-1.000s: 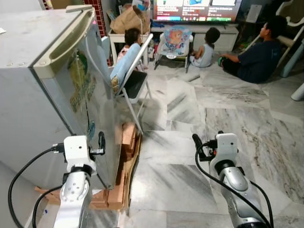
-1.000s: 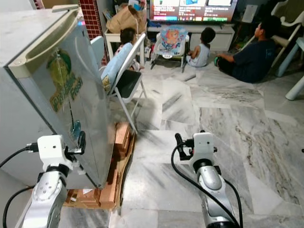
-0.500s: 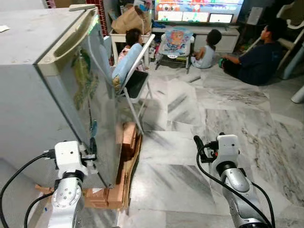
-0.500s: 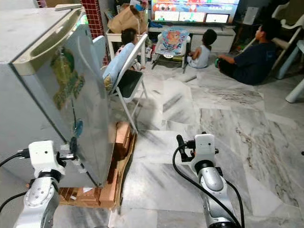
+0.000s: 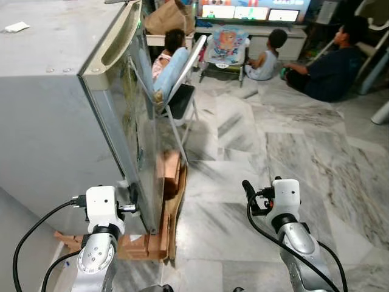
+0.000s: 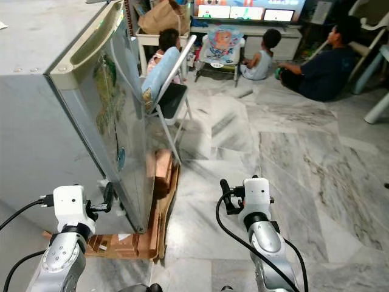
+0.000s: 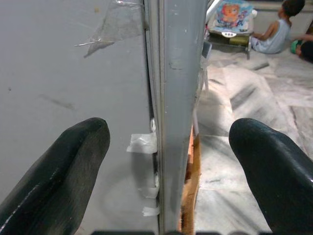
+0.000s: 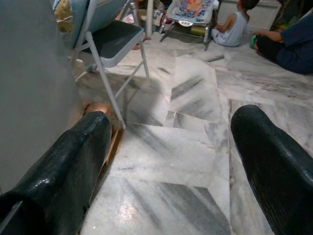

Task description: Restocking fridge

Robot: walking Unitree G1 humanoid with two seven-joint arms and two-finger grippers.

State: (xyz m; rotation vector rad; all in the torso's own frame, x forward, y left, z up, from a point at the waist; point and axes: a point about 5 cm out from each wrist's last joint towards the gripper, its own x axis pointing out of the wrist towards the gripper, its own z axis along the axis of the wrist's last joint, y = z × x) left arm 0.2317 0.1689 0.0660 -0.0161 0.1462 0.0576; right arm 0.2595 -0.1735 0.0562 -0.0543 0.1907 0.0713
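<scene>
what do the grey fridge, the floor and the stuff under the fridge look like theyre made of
Grey fridge: painted sheet metal, matte, by its flat scuffed panels.
Pale veined floor: polished marble or marble-look tile, glossy with grey veining and seams.
Brown base under the fridge: likely stacked wood or cardboard, with layered edges.

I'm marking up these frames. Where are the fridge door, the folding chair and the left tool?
fridge door (image 6: 118,121), right eye view, on its front panel.
folding chair (image 6: 170,97), right eye view, on the dark seat.
left tool (image 7: 168,142), left wrist view, midway between its two fingertips, at the door edge.
</scene>
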